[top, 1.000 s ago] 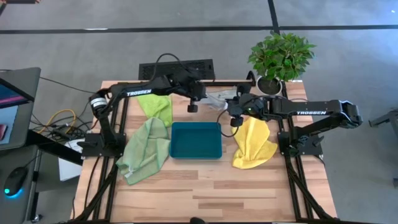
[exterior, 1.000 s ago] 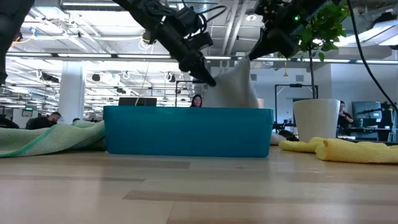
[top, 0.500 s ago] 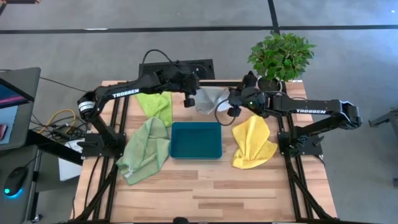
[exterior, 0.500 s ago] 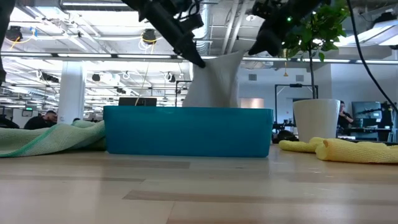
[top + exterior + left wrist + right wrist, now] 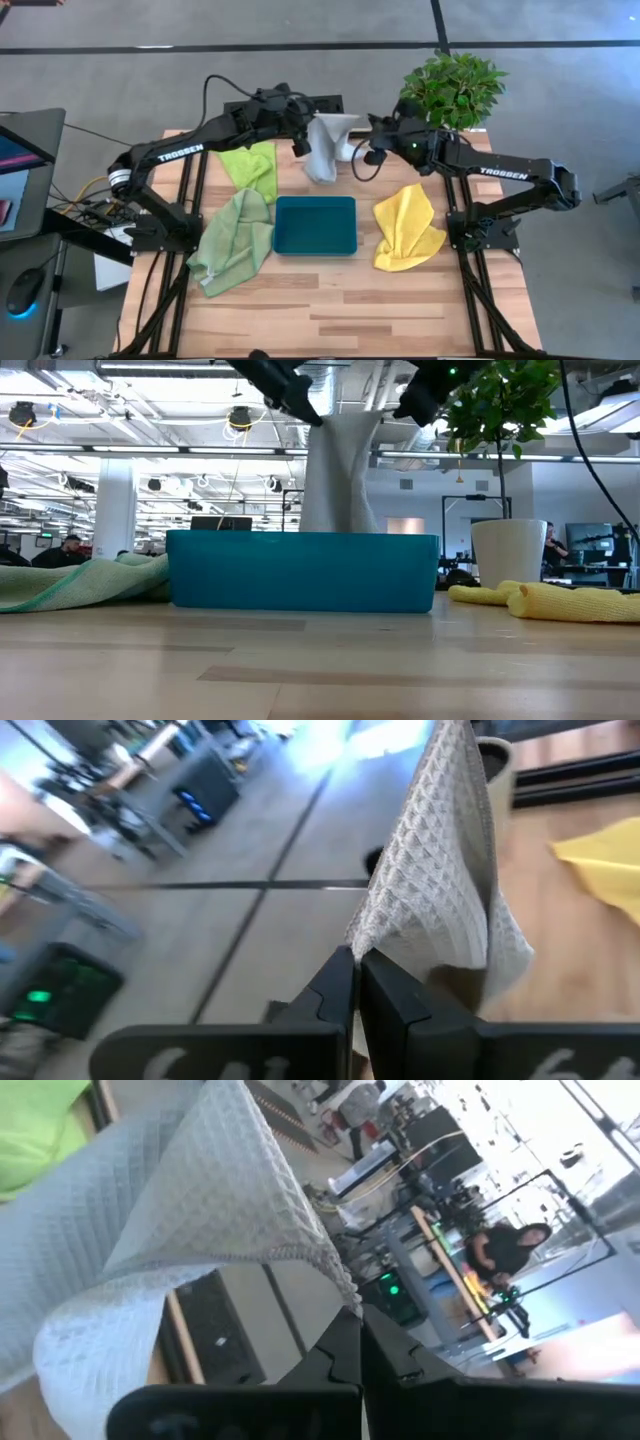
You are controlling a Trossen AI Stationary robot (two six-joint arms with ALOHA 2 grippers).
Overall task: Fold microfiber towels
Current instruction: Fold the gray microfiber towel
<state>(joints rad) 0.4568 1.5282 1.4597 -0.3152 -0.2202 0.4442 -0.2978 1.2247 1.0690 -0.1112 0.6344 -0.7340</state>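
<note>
The light grey towel (image 5: 322, 152) hangs between my two grippers over the far part of the table, behind the teal tray (image 5: 316, 224). My left gripper (image 5: 301, 133) is shut on its upper left part, and my right gripper (image 5: 364, 148) is shut on its upper right part. In the low view the towel (image 5: 338, 475) hangs down from both, and the tray (image 5: 300, 570) hides its lower end. The lime green towel (image 5: 252, 165) and the sage green towel (image 5: 235, 240) lie crumpled on the left. The yellow towel (image 5: 408, 228) lies crumpled on the right. My left gripper pinches an upper corner of the grey towel (image 5: 385, 935) between its two shut fingers. The cloth hangs down from the hold in loose folds. My right gripper pinches the towel's upper edge (image 5: 338, 1285) near the other corner between its two shut fingers. The cloth sags slack between the two grippers.
A potted plant (image 5: 450, 90) stands at the far right corner, close to my right arm; its white pot (image 5: 508, 555) shows in the low view. A black box (image 5: 285, 105) lies behind the table's far edge. The near half of the table is bare wood (image 5: 330, 300).
Both grippers have gone up and toward the table's far edge, still shut on the grey towel. The towel has been drawn up from a low heap behind the tray into a tall hanging drape.
</note>
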